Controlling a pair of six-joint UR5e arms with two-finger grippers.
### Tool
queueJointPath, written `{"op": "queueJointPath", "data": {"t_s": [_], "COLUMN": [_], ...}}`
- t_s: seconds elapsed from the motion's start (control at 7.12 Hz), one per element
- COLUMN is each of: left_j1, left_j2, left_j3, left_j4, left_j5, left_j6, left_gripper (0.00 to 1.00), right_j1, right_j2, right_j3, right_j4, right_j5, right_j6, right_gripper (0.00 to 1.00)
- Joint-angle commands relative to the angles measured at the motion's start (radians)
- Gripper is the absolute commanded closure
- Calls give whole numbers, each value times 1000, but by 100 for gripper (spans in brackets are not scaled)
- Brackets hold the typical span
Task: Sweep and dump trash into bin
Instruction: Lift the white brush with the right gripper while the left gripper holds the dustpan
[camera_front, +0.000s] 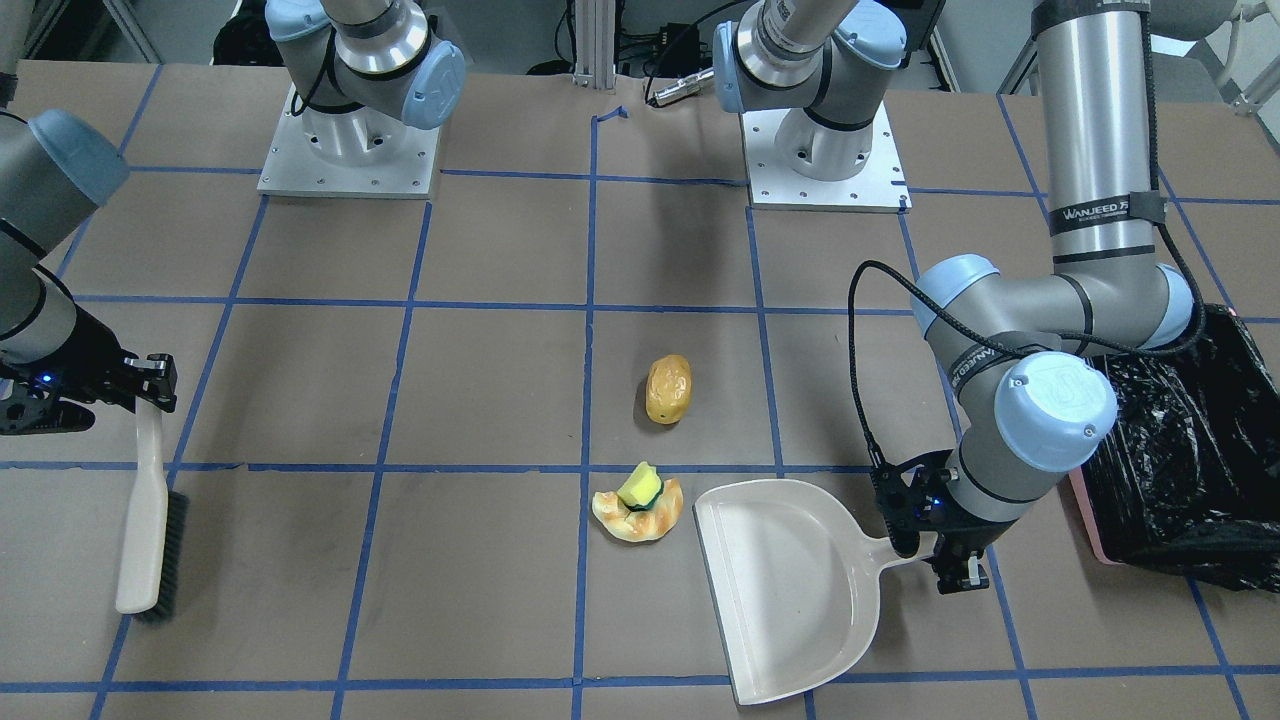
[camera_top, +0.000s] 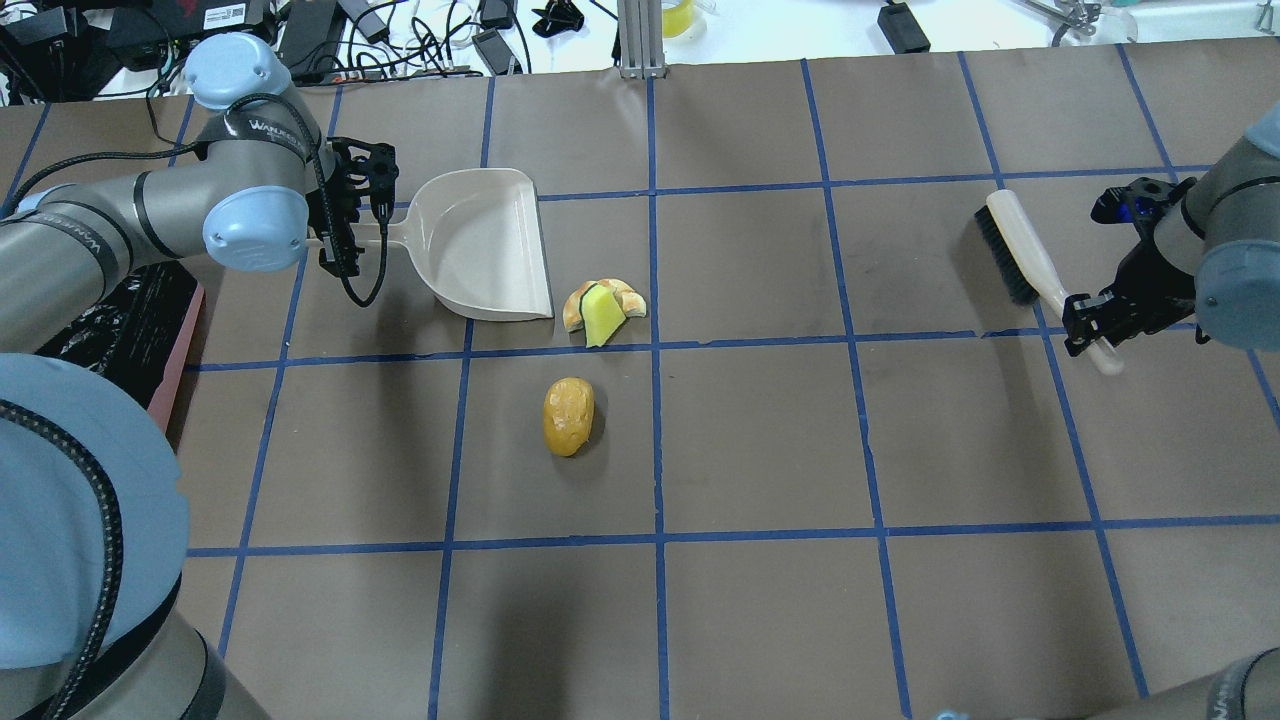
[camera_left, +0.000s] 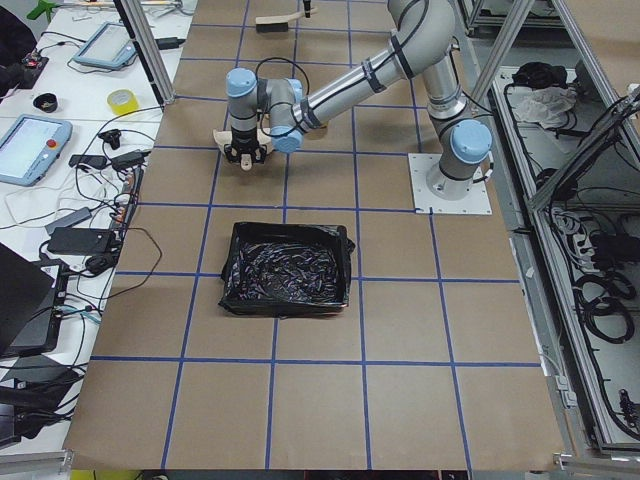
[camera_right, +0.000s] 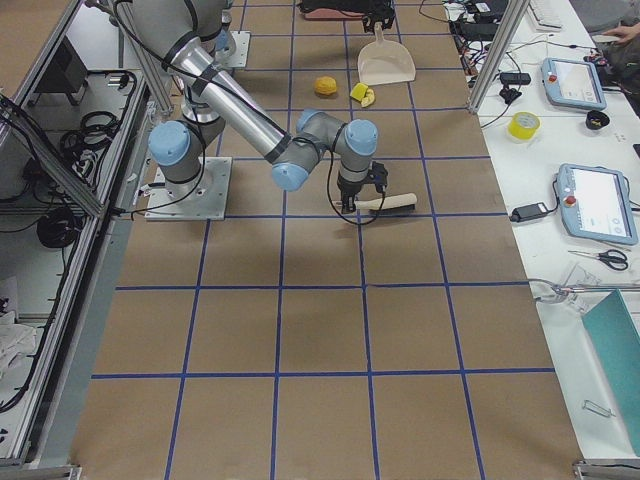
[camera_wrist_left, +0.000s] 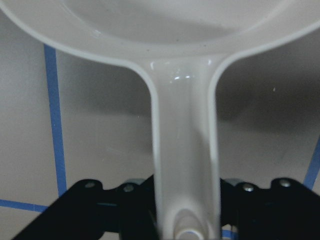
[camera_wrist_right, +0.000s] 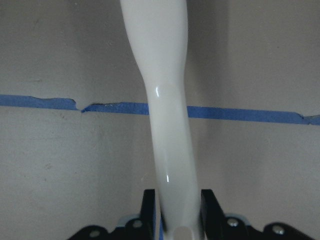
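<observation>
The golden-brown potato-like lump lies mid-table. The yellow sponge chunk rests on the pale croissant-like piece, just right of the cream dustpan's open edge. My left gripper is shut on the dustpan handle, with the pan tilted down toward the table. My right gripper is shut on the cream brush handle; the black-bristled brush is far to the right of the trash. The pink bin with its black bag stands behind the left arm.
Brown paper with blue tape grid covers the table. The two arm bases stand at the robot's side. The bin also shows in the exterior left view. Cables and tablets lie off the table's far edge.
</observation>
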Motion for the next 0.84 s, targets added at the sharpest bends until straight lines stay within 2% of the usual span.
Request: {"op": "queueJointPath", "data": {"t_s": [0.0, 0.28, 0.42, 0.7], "left_j1": [-5, -5, -4, -4], "left_j2": [11, 13, 5, 5], "left_j3": [3, 3, 3, 1], "left_j4": [-6, -9, -9, -10], "left_j5": [2, 2, -2, -2], "left_j6": [12, 0, 6, 0], "left_gripper": [100, 100, 57, 25], "right_j1": [0, 17, 85, 321], "right_j2": [-4, -15, -16, -27], "right_j3": [1, -15, -52, -107], "right_j4": [9, 33, 99, 142], "right_j5": [0, -3, 0, 0], "right_j6": [0, 11, 116, 436], "right_gripper": [100, 100, 100, 100]}}
